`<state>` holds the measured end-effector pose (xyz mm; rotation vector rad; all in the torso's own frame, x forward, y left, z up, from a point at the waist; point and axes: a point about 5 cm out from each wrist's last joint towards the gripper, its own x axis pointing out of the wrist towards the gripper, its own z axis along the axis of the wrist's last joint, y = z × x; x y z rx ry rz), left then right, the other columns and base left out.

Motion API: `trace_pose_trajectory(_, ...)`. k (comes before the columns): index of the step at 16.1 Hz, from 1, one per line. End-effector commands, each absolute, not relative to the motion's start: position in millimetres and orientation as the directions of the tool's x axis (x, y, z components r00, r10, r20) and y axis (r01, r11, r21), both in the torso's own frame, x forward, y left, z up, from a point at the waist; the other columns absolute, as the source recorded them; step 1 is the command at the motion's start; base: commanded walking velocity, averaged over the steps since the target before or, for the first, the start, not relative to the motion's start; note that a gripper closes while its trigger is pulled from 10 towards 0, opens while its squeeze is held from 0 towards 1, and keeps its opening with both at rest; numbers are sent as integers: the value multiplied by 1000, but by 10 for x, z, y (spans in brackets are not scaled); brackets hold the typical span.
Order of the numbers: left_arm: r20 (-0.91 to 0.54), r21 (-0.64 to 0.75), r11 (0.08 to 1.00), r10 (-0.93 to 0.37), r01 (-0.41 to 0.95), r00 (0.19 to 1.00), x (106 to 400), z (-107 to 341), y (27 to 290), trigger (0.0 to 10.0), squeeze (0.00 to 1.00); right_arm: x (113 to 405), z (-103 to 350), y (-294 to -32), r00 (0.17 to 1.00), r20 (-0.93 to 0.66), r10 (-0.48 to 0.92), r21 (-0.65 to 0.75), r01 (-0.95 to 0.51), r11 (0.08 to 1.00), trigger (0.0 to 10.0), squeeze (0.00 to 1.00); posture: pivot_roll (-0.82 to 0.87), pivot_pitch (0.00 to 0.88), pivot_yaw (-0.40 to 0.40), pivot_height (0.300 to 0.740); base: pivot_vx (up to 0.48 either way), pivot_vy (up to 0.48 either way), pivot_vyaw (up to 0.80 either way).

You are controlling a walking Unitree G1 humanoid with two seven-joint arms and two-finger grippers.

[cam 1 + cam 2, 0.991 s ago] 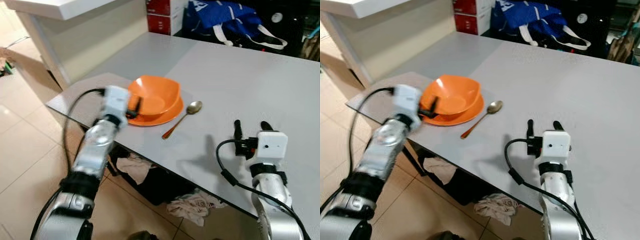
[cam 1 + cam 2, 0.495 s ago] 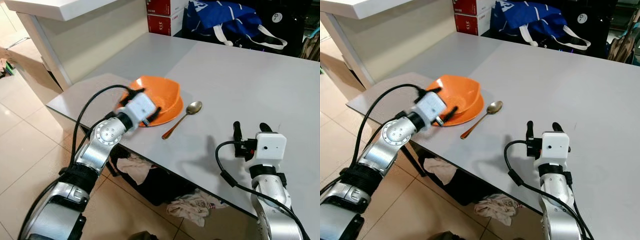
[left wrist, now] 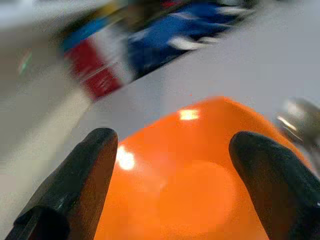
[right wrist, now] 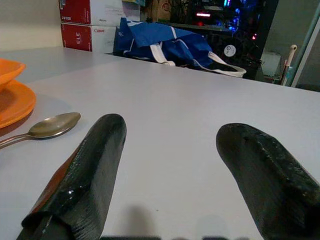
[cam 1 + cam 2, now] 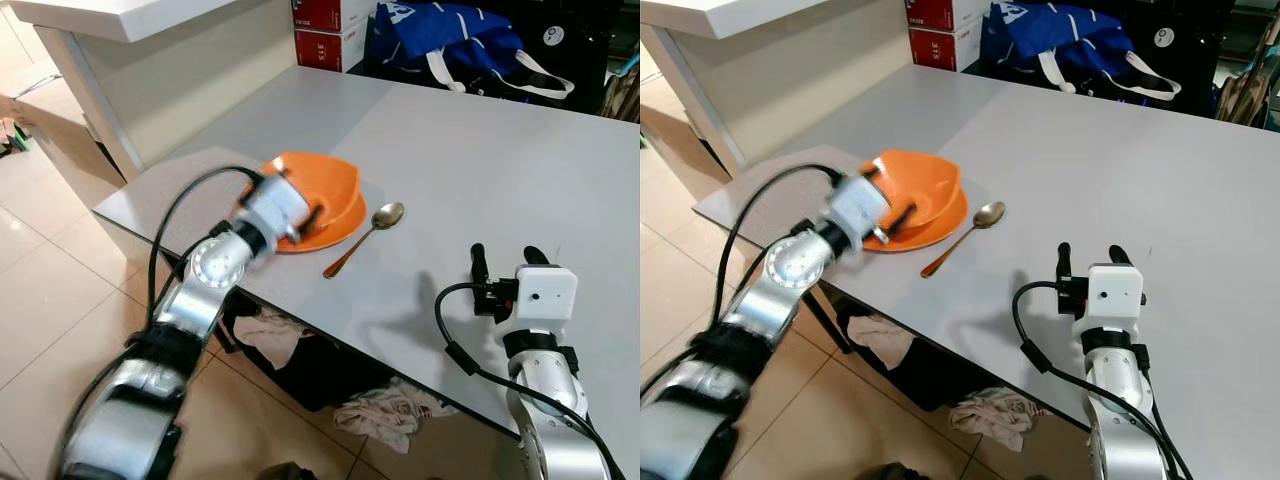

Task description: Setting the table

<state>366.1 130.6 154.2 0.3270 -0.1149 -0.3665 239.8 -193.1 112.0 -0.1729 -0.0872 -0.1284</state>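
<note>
Black-fingered, the left tool (image 5: 300, 215) is reaching over the near rim of the orange bowl (image 5: 325, 185), its fingers spread apart with nothing between them; the left wrist view is showing the bowl's hollow (image 3: 200, 165) between the two fingers (image 3: 75, 190), though that picture is blurring. Whether a finger is touching the rim cannot be told. The bowl is sitting on an orange plate (image 5: 345, 225), and the pair is lying near the left corner of the grey tabletop (image 5: 480, 170), close to its near edge. Just beside the plate, toward the tabletop's middle, a metal spoon (image 5: 365, 238) is lying flat with its bowl end pointing away from the near edge and its handle angling back toward that edge; it appears to be just apart from the plate.

The right tool (image 5: 505, 262) is hovering over the tabletop near the near edge, well apart from the spoon, its fingers (image 4: 85, 175) parted and holding nothing.

At the tabletop's far edge a blue bag (image 5: 450, 35) with white straps is resting, and red boxes (image 5: 325, 30) are standing beside it. Below the near edge, crumpled cloths (image 5: 385, 410) are lying on the tiled floor (image 5: 50, 290).
</note>
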Motion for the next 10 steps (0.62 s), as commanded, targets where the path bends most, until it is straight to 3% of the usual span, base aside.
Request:
trace_pose_trajectory(1, 38, 208, 952, -238, 225, 970, 3720, 1557, 1497, 10000, 0, 2388, 1144, -1948, 987, 107, -124, -162, 140, 977, 10000, 0, -88, 0, 132, 723, 0, 0, 0)
trace_pose_trajectory(2, -29, -113, 994, 12, -15, 1000, 3650, 1351, 1648, 10000, 0, 2398, 1173, -1964, 983, 120, -138, -158, 156, 975, 10000, 0, -102, 0, 130, 723, 0, 0, 0)
trace_pose_trajectory(3, -41, -147, 988, 36, -41, 999, 3593, 1282, 1632, 10000, 0, 2400, 1180, -1966, 982, 123, -141, -157, 159, 975, 10000, 0, -108, 0, 129, 723, 0, 0, 0)
trace_pose_trajectory(5, -73, -176, 983, -69, 55, 995, 3337, 1089, 1255, 10000, 0, 2467, 1272, -1966, 972, 164, -168, -103, 186, 977, 10000, 0, -94, 0, 119, 723, 0, 0, 0)
trace_pose_trajectory(10, -65, -127, 990, -72, 64, 995, 3445, 1228, 1306, 10000, 0, 2487, 1204, -2026, 974, 115, -195, -23, 198, 980, 10000, 0, -54, 0, 102, 723, 0, 0, 0)
